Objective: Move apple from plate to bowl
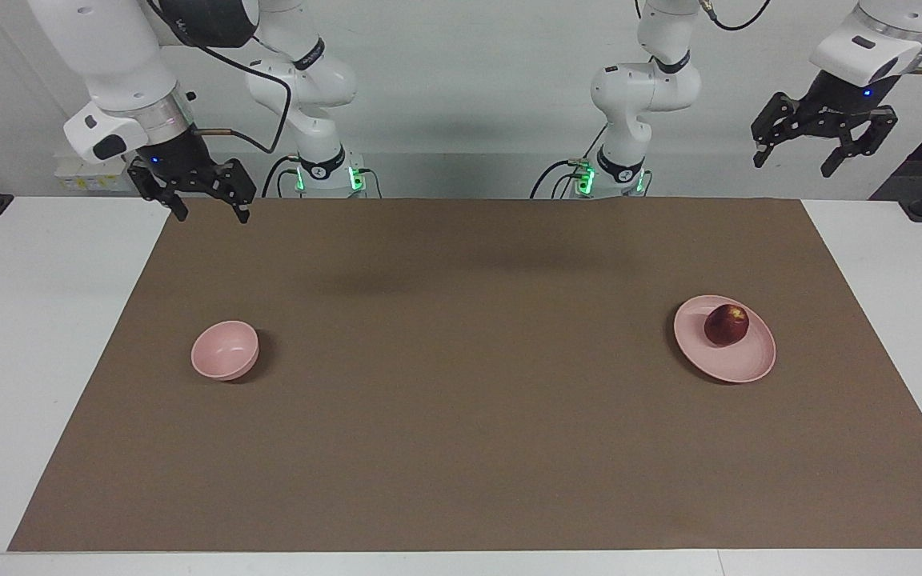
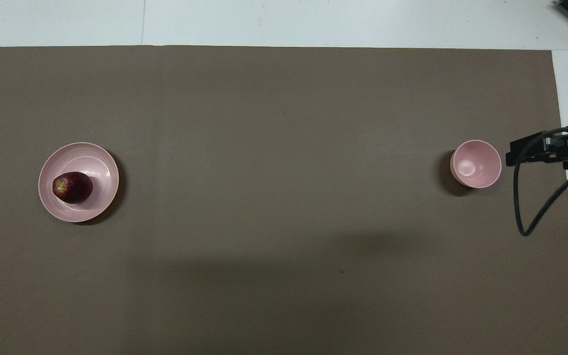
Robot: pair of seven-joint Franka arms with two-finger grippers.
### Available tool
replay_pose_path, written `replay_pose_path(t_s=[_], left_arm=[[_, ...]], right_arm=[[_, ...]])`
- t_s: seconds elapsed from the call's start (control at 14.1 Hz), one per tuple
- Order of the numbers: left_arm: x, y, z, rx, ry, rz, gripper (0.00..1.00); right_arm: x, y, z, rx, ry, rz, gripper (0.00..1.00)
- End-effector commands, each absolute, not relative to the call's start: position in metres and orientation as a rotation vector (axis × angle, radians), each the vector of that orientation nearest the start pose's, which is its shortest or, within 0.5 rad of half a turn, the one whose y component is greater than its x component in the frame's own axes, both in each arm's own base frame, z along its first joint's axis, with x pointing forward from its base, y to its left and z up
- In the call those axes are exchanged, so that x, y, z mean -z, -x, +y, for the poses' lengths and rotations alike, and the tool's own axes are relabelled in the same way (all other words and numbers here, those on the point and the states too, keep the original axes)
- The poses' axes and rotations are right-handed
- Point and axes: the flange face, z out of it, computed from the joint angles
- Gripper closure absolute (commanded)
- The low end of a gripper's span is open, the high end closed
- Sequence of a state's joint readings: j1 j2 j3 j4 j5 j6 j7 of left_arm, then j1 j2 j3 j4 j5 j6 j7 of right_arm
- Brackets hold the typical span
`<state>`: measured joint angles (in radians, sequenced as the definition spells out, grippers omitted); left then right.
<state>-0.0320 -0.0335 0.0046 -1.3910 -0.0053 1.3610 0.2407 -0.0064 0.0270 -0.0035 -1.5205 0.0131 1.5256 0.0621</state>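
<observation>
The dark red apple (image 1: 726,324) lies on the pale pink plate (image 1: 741,364) toward the left arm's end of the table. It also shows in the overhead view (image 2: 72,187), on the plate (image 2: 99,170). The small pale pink bowl (image 1: 225,350) stands empty toward the right arm's end; the overhead view shows the bowl (image 2: 476,163) too. My left gripper (image 1: 795,164) is open and empty, raised over the brown mat at its own end, well apart from the plate. My right gripper (image 1: 213,214) is open and empty, raised over the mat at its own end, apart from the bowl.
A brown mat (image 1: 461,416) covers most of the white table (image 1: 29,336). A black cable (image 2: 525,217) hangs in a loop from the right arm beside the bowl.
</observation>
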Motion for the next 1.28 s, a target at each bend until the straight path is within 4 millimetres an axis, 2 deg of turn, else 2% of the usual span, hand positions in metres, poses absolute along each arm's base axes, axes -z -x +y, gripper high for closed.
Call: replay_pose_path(t_s=[0.0,0.28,0.71,0.92,1.14,1.21], left_arm=[[-0.705,-0.509,-0.013,0.047,3.117,0.423,0.00],[-0.696,-0.513,-0.012,0.084,3.132,0.421,0.00],[-0.654,-0.526,-0.010,0.094,3.134,0.412,0.00],[-0.627,-0.530,-0.008,0.071,3.136,0.424,0.00],[-0.583,-0.535,-0.005,0.059,3.134,0.446,0.00],[-0.570,-0.537,0.003,0.069,3.136,0.433,0.00]], right_arm=[[-0.630,-0.559,0.002,-0.060,3.118,0.053,0.00],[-0.630,-0.558,0.001,-0.070,3.118,0.055,0.00],[-0.630,-0.558,0.001,-0.070,3.118,0.055,0.00],[-0.630,-0.557,0.001,-0.070,3.118,0.055,0.00],[-0.630,-0.557,0.001,-0.072,3.118,0.055,0.00],[-0.630,-0.556,0.001,-0.075,3.118,0.055,0.00]])
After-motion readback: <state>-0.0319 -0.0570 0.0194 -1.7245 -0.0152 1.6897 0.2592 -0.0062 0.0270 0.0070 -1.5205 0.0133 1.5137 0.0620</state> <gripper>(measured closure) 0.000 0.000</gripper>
